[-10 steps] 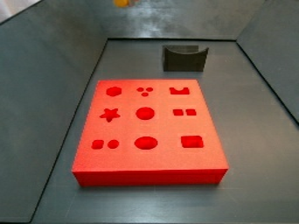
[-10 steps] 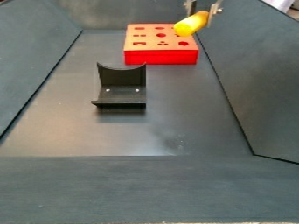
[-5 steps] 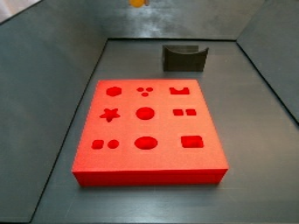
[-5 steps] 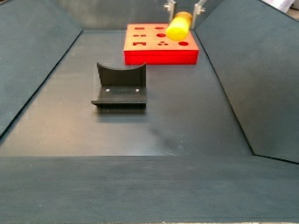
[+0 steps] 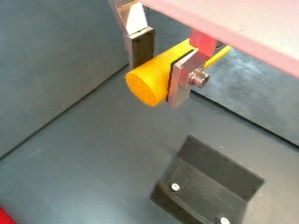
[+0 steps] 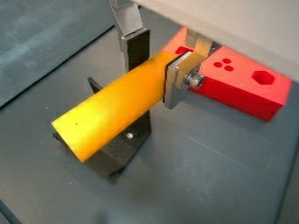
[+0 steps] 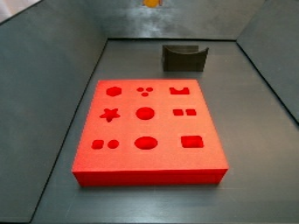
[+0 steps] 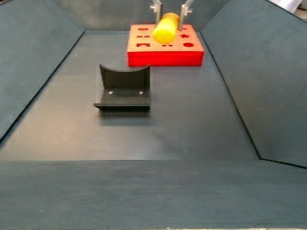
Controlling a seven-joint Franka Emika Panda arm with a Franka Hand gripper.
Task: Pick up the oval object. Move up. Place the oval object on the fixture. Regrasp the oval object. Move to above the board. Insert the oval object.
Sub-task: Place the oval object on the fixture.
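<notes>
Dark grey floor [image 8: 156,135] with sloping grey walls fills both side views, with the board [image 7: 146,131] lying flat at one end and the fixture [image 8: 122,87] standing well apart from it. High in the air, the gripper [image 6: 156,63] is clamped on the oval object [image 6: 111,109], its 2 silver fingers [image 6: 177,79] pressing the peg's sides near 1 end while most of its length juts free. In a side view the oval object [image 8: 164,28] hangs well above the floor, in front of the board and clear of everything.

Judging by the height and the fixture [image 6: 121,149] showing below the peg in a wrist view, the step in hand looks like carrying the peg toward the fixture. Doing that well calls for keeping the peg level and lowering it so its body settles squarely in the U-notch, without nudging the bracket.

Its long axis lies roughly horizontal, across the fingers; the rounded free end [image 5: 149,80] points away from the gripper toward the wrist cameras.
</notes>
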